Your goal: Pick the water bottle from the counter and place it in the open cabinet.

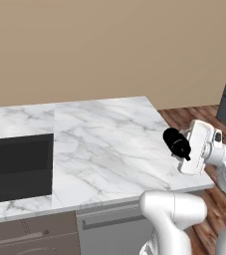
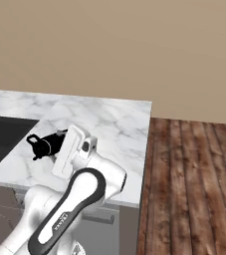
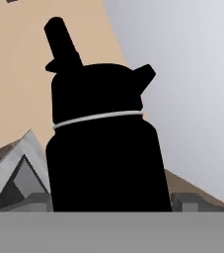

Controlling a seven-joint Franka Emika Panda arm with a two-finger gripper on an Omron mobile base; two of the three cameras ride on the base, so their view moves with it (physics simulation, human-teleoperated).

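A: Bottle [image 1: 176, 143] entry. One bottle, held in the gripper [image 1: 186, 149], lying nearly sideways in the air above the right end of the counter [image 1: 104, 139], clear of the marble.

B: Agreed. From the hand camera the bottle [image 3: 103, 158] sits square in front of the lens, cap end pointing away. The jaws look clamped on its body; the tips themselves are mostly hidden behind it.

A: From the right side, the loop handle end of the bottle [image 2: 46, 144] points toward the sink [image 2: 5, 137], the gripper [image 2: 59, 142] behind it.

B: Step in hand, as I judge it: carrying to the cabinet. I can't place the cabinet from where these cameras look.

A: Then advice is general. Keep the grip firm and low on the body, turn the bottle upright before it goes in, and lift well clear of the counter edge before swinging.

B: Count, near to far: one arm, one gripper, one bottle, one counter, one sink, one plain tan wall [image 1: 109, 50]. Wooden floor [image 2: 194, 184] to the right.
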